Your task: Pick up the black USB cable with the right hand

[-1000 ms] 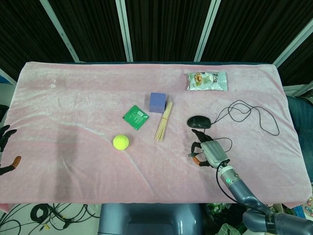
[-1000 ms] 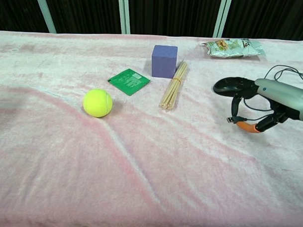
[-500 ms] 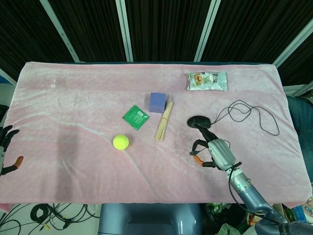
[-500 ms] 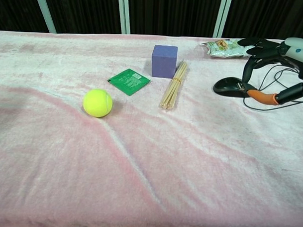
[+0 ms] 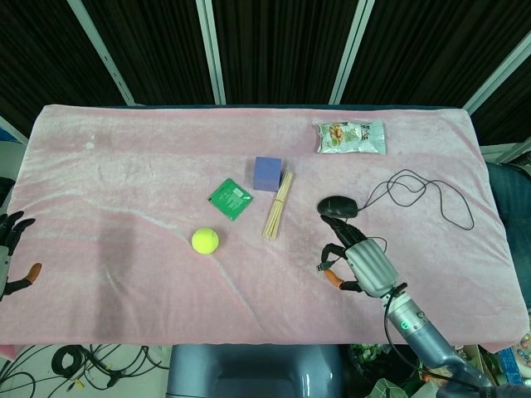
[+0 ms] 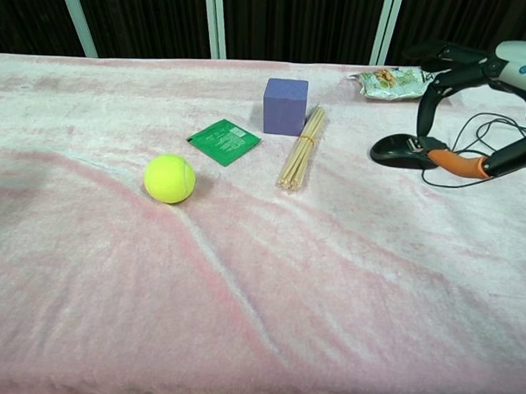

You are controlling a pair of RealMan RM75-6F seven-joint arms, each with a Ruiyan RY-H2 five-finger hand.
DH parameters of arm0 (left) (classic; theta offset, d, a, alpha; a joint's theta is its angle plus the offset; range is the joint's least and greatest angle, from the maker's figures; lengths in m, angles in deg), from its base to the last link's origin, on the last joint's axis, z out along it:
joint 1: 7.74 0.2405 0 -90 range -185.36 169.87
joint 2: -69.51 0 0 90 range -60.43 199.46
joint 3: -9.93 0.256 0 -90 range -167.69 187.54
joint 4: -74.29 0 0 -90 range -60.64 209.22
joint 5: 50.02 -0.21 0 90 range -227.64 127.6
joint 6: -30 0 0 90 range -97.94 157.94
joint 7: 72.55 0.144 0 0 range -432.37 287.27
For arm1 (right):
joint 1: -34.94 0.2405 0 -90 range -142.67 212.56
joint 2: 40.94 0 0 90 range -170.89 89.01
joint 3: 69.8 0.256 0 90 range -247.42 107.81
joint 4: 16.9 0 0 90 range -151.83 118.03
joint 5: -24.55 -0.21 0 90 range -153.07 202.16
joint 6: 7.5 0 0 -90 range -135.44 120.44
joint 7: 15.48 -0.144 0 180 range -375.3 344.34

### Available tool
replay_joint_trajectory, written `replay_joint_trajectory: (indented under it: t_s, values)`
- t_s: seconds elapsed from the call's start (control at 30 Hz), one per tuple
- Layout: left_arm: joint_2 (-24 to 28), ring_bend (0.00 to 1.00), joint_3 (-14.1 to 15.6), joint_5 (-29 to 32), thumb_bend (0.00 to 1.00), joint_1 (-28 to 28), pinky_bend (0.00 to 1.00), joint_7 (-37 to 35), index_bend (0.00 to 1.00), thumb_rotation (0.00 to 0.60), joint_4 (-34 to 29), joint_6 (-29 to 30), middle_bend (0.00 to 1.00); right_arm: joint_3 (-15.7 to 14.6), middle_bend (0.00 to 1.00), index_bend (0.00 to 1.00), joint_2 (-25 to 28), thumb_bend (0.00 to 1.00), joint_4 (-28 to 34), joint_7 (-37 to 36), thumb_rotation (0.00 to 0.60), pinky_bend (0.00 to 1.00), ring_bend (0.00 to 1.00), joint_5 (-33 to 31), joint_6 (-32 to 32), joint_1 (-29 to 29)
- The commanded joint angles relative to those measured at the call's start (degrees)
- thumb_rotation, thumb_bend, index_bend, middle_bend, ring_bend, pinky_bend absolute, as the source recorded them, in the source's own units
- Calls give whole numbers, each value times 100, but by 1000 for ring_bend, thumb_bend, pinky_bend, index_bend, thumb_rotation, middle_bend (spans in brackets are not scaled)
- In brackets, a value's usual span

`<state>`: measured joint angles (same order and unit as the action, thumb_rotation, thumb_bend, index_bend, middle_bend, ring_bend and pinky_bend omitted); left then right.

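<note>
The black USB cable (image 5: 405,173) runs from a black mouse (image 5: 338,206) in loose loops across the pink cloth on the right. My right hand (image 5: 362,262) hovers just in front of the mouse and pinches the cable's small plug end (image 5: 320,267) between its orange-tipped thumb and a finger. In the chest view the right hand (image 6: 518,74) is raised above the mouse (image 6: 403,150), with the cable (image 6: 481,127) trailing up towards it. My left hand (image 5: 10,249) hovers at the table's far left edge, fingers apart and holding nothing.
A yellow tennis ball (image 5: 204,240), a green packet (image 5: 230,199), a purple cube (image 5: 268,173) and a bundle of wooden sticks (image 5: 278,206) lie mid-table. A snack bag (image 5: 350,137) sits at the back right. The table's front edge lies close below the right hand.
The right hand has risen from the cloth beside the mouse, lifting the plug end with it. The left hand has barely shifted.
</note>
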<state>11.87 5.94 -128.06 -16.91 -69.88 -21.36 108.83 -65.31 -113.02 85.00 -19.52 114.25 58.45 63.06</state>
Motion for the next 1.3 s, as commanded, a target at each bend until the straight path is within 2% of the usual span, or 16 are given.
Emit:
replay_joint_trajectory:
  t_s: [0.03,0.3,0.67,1.3]
  values:
    - [17,0,-1,5,309,6,0,-28,150,600,3,-9,54,13,0,650,338,382,590,665,600,150,57,-11,157,-95]
    - [24,0,0,-10,308,14,0,-39,150,600,1,-14,54,-29,0,651,729,383,1308,967,600,150,57,280,515,-280]
    - [19,0,-11,7,309,27,0,-22,149,600,-6,-13,54,-101,0,662,1204,382,1700,357,600,150,57,805,987,-504]
    - [35,0,-29,22,309,38,0,-49,147,600,-9,-22,54,-725,0,668,948,381,1676,712,600,150,57,1900,1519,-1088]
